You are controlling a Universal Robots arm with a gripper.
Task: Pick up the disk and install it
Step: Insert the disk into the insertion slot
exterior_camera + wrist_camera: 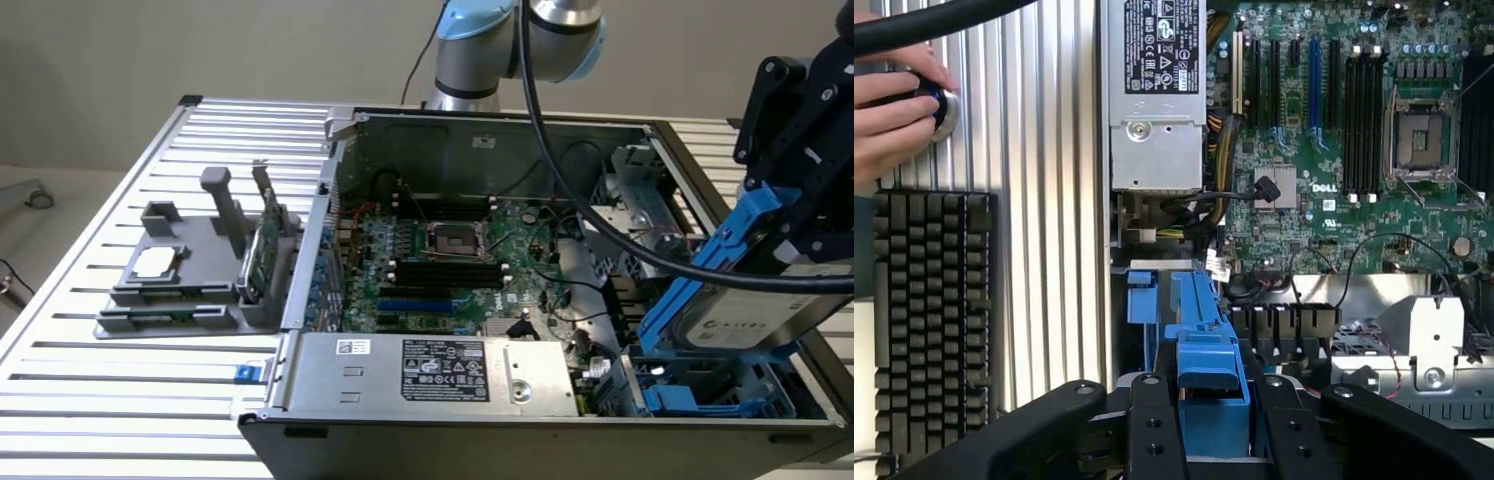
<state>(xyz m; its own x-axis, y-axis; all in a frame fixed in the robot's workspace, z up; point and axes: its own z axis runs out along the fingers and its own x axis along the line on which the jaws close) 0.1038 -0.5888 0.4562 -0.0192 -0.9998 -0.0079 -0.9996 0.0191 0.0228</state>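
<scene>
4 spare parts sit at the exterior view's left on the slatted counter (80, 390): a square chip (154, 262), a green circuit card (271, 250) and two memory sticks, parked in a grey fixture (187, 300) well apart from my work. Next is the open computer case (494, 118), motherboard (454, 260) bared, power supply (427, 370) along its near edge. At the right my tool (1219, 430) is clamped on the disk (747, 322), held steeply tilted above the blue-railed drive bay (701, 398), I judge for an edge-first entry. My black cable (529, 70) crosses the case beside the disk and could snag. In the wrist view, a person's hand (889, 105) rests on a button (944, 112) near a keyboard (929, 300).
</scene>
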